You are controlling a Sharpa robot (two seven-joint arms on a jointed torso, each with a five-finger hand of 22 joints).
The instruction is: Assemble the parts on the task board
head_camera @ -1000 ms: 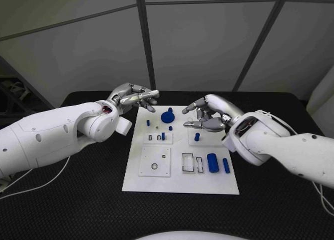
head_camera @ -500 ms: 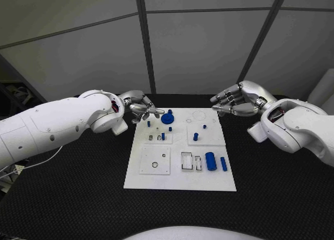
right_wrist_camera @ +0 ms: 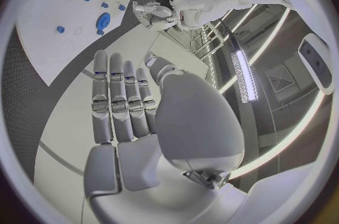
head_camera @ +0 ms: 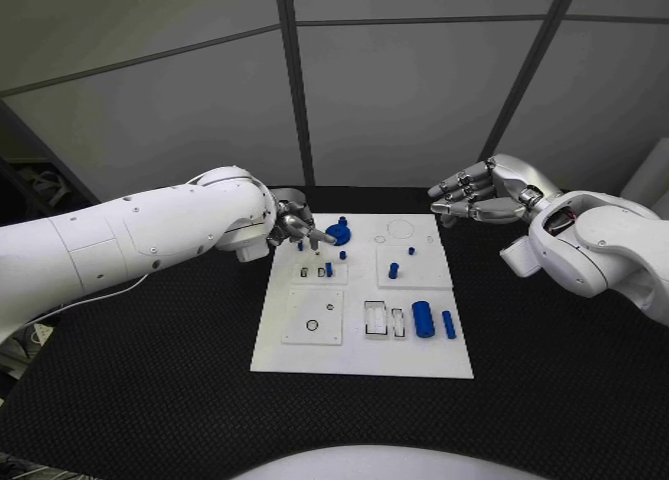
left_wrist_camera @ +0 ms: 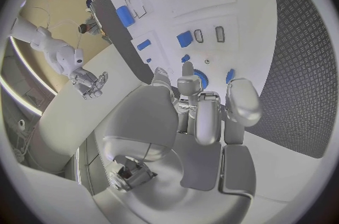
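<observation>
Left hand [head_camera: 298, 226] now lowered, curled empty over task board [head_camera: 363, 362] at 11 o'clock; right hand [head_camera: 476, 197] withdrawn, fingers apart.

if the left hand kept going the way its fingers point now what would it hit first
Most likely the round blue part at the task board's far end: the left hand's fingertips point at it from just beside. Depth is unclear, so they may pass above it.
</observation>
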